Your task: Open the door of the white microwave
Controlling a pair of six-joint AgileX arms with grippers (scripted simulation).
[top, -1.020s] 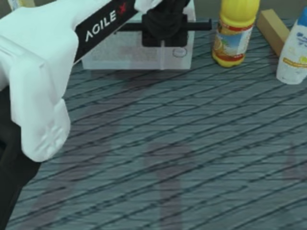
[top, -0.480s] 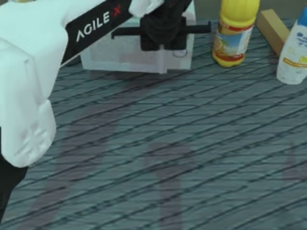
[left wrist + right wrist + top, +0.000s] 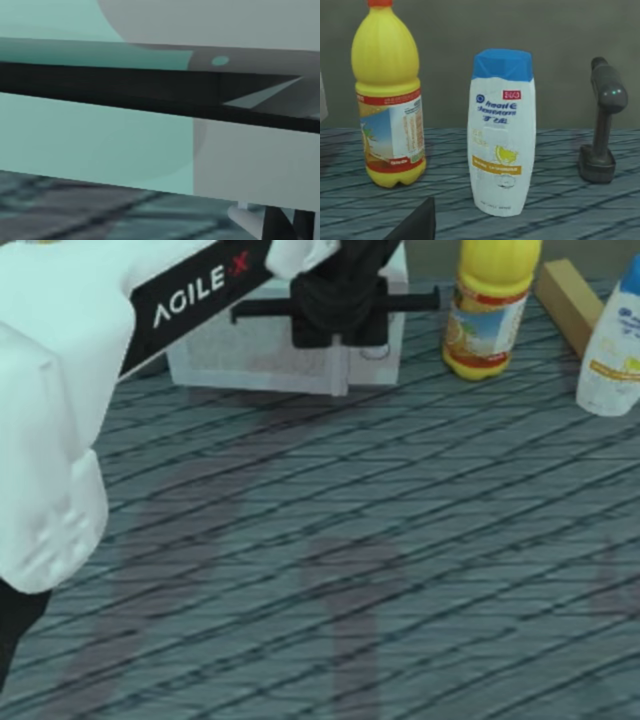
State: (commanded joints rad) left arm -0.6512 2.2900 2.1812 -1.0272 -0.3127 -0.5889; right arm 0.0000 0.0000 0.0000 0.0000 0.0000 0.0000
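Small boxy white microwave (image 3: 290,355): tabletop's far edge, left of centre. Flat white mesh-windowed door (image 3: 262,353), seemingly slightly ajar. Left gripper (image 3: 335,335) at its free edge, to swing it (finger state: cannot tell). Right arm: parked

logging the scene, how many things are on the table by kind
bottles: 2, the yellow juice bottle and the white shampoo bottle
appliances: 1, the white microwave
blocks: 1, the tan block
grey handheld devices: 1, the grey device
total: 5
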